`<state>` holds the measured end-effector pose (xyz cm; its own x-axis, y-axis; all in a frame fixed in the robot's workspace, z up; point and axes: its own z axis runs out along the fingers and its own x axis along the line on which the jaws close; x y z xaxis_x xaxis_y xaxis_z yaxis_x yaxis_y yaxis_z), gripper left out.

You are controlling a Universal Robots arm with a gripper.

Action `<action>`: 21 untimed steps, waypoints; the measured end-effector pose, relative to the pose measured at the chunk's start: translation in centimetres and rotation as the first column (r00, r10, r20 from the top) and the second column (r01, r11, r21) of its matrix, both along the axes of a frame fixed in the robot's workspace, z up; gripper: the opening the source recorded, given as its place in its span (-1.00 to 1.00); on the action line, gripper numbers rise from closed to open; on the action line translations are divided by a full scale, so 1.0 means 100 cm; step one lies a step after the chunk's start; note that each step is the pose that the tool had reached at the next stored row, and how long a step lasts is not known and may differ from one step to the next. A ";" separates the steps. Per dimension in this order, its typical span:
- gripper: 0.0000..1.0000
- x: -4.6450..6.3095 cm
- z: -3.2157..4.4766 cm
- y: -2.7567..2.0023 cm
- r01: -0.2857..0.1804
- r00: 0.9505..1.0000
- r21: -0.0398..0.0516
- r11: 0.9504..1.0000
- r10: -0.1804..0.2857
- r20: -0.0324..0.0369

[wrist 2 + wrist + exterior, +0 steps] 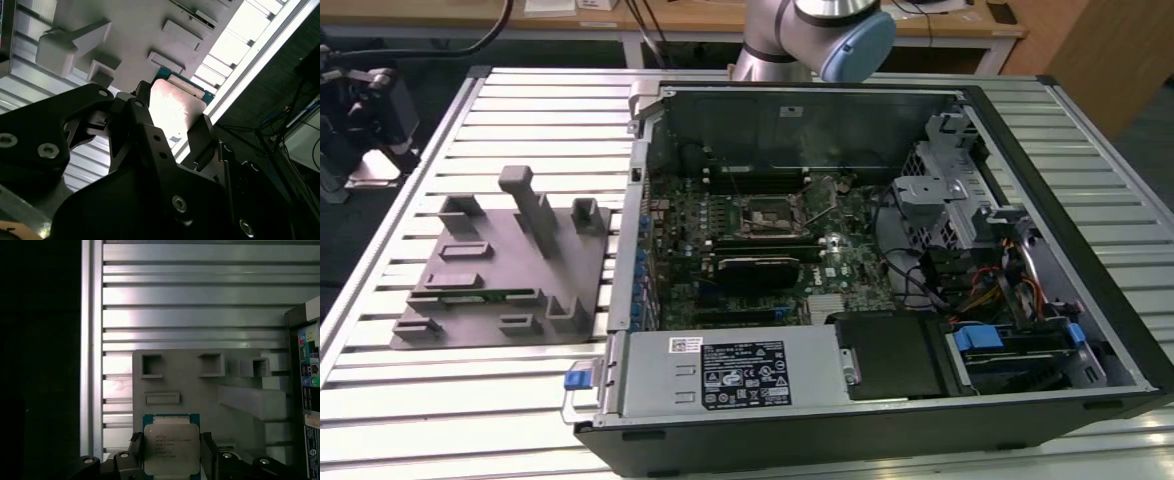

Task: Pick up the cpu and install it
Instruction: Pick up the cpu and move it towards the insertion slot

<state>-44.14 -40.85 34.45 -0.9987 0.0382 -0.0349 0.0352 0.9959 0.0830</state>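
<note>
- Gripper [171, 456]: clenched on the cpu [171, 442]. In both wrist views its two black fingers [208, 452] bear against opposite edges of the chip.
- Cpu: the silver top plate faces the first wrist view's camera, with a thin blue rim around it. In the second wrist view the plate [175, 105] shows glare between the fingers [200, 134].
- Cpu position: held clear of the gray fixture [200, 385], which lies beyond it on the slatted table [190, 290].
- Gray fixture [494, 290]: in the exterior view it lies at 9 o'clock from the computer case [801, 120], just beside it. A green memory stick [478, 296] rests in one slot.
- Socket frame [763, 212]: dark square on the motherboard, inside the open case.
- Arm [807, 35]: at 12 o'clock from the case, beyond its far wall.
</note>
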 end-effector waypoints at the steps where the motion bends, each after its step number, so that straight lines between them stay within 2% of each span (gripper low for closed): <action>1: 0.08 0.000 0.0032 0.0000 0.000 1.000 0.000 1.000 0.000 0.001; 10: 0.08 0.000 0.0336 0.0002 0.000 1.000 0.000 1.000 0.000 0.008; 13: 0.08 0.000 0.0416 0.0002 0.000 1.000 0.000 1.000 0.000 0.010; 21: 0.08 0.001 0.0437 0.0003 0.000 1.000 0.000 1.000 0.000 0.010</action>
